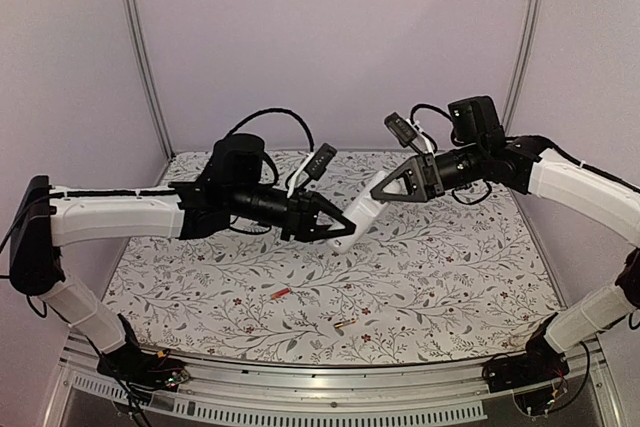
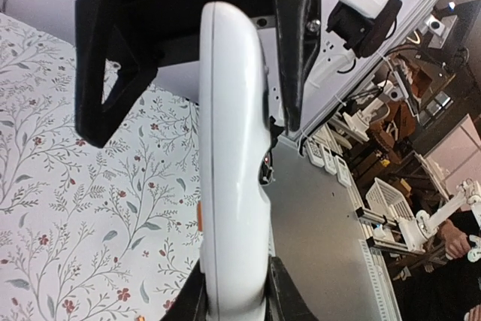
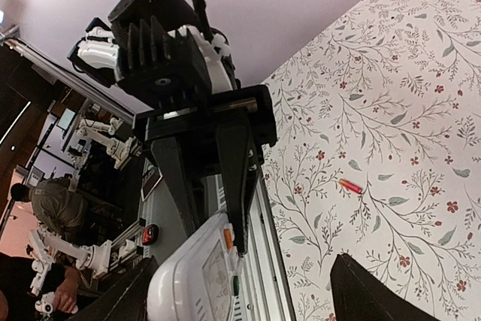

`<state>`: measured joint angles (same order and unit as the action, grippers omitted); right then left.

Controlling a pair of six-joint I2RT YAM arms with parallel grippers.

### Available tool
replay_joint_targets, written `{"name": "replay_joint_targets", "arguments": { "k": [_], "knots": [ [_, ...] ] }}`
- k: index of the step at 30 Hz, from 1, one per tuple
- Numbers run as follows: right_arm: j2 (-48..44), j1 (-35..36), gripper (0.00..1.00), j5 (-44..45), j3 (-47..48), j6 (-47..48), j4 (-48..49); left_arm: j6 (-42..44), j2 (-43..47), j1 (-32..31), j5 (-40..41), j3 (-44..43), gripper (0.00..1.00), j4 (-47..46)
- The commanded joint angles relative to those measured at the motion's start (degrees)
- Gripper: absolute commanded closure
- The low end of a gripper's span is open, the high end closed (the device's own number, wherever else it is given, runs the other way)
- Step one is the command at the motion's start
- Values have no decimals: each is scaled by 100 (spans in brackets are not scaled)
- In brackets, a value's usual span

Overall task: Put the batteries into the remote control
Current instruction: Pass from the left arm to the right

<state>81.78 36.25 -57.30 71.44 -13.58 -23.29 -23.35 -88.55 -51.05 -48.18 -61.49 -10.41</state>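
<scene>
the remote control [image 1: 365, 205] hangs in the air above the floral bench [image 1: 450, 287], with the left jaws clamped on one end. the right jaws stand apart, flanking its other end. the red battery [image 1: 280, 293] and the dark battery [image 1: 345, 324] lie separately on the bench below, toward its near edge.

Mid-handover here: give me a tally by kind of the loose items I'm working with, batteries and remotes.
Batteries: 2 (red battery, dark battery)
Remotes: 1 (remote control, clamped in the left gripper)
Total: 3
</scene>
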Motion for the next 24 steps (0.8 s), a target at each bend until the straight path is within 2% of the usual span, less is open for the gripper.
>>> {"name": "replay_joint_targets", "arguments": {
  "k": [1, 4, 8, 14, 19, 24],
  "knots": [
    [-356, -26, 23, 284, -288, -838, 1249, -1108, 201, 120, 594, 428, 88, -2174],
    [-437, -23, 28, 393, -521, -1340, 2072, -1606, 143, 106, 1058, 769, 88, -3127],
    [-351, -29, 35, 492, -602, -1787, 2816, -2108, -81, 72, 1229, 957, 89, -4059],
    [-53, -26, 40, 442, -640, -2441, 3746, -2418, -310, 18, 1305, 917, 89, -4405],
    [159, 0, 45, 433, -534, -2638, 3990, -2465, -430, -32, 1311, 827, 90, -4401],
    [256, 14, 68, 400, -463, -2679, 3985, -2380, -413, -37, 1450, 789, 90, -4217]
  ]
}}
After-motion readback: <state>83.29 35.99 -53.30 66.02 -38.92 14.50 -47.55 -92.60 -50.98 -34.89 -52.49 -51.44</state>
